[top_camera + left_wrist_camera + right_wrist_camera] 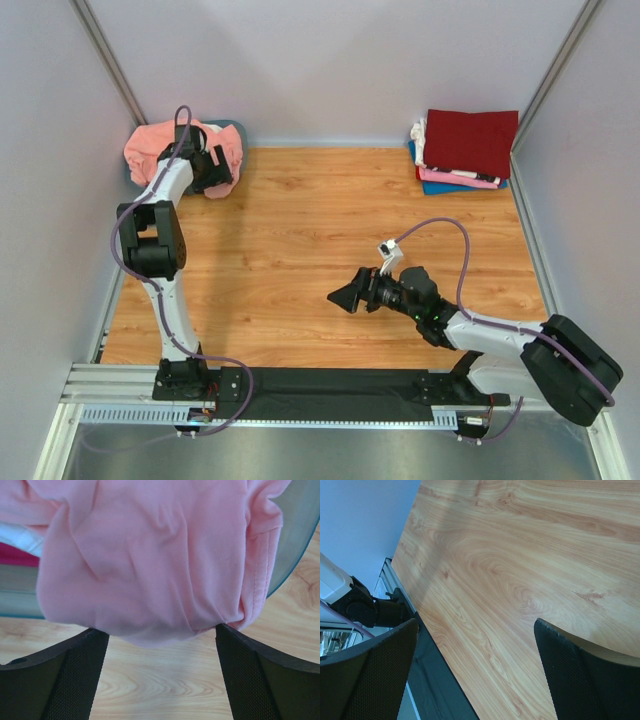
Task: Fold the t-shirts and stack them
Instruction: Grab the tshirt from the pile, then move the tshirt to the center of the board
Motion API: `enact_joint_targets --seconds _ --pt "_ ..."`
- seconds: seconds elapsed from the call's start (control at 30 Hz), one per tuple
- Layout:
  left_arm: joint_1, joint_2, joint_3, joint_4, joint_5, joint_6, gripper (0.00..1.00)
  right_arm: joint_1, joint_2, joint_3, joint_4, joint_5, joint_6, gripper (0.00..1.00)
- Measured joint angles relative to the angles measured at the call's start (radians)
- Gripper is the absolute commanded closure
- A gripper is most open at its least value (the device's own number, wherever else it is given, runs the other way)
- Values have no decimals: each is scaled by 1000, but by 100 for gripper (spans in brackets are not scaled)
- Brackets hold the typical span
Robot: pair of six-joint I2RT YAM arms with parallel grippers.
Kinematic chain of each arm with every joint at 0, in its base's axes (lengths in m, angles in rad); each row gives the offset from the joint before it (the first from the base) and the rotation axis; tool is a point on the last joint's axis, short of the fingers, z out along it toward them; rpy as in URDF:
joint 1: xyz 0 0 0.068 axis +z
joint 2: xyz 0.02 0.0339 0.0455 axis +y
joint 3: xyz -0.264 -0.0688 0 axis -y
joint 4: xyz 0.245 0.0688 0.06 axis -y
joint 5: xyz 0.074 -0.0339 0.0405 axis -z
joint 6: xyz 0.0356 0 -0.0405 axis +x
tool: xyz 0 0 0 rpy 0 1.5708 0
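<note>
A crumpled salmon-pink t-shirt (pixel 160 142) lies heaped in the basket at the back left and hangs over its rim onto the table. In the left wrist view the salmon-pink t-shirt (pixel 150 565) fills the upper frame. My left gripper (pixel 215 172) is open, and its fingertips reach the shirt's lower hanging edge (pixel 159 630) without closing on it. My right gripper (pixel 345 295) is open and empty over bare wood at mid-table (pixel 475 622). A folded stack stands at the back right with a dark red t-shirt (pixel 470 140) on top, then pink (pixel 455 180), blue and cream-white layers.
The blue-grey plastic basket (pixel 295 540) sits in the back left corner against the walls (pixel 238 128). Grey walls enclose the wooden table (pixel 300 230) on three sides. A black rail (pixel 330 385) with the arm bases runs along the near edge.
</note>
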Motion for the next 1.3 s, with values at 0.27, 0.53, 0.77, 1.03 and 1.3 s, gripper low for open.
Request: enact_joint_targets --seconds 0.27,0.53,0.77,1.03,1.3 --pt "-7 51 3 9 32 -28 55 0 18 9 0 -11 0 0" --pt "-7 31 -3 2 30 -37 100 0 27 17 0 -15 0 0" --pt "-11 -79 71 -100 1 -36 100 0 40 27 -2 -22 0 0" --pt "-140 -305 441 -240 -111 12 100 0 1 28 -28 -13 -6 5" --pt "-460 -571 400 -310 -100 33 37 0 -557 83 -439 260 -83 0"
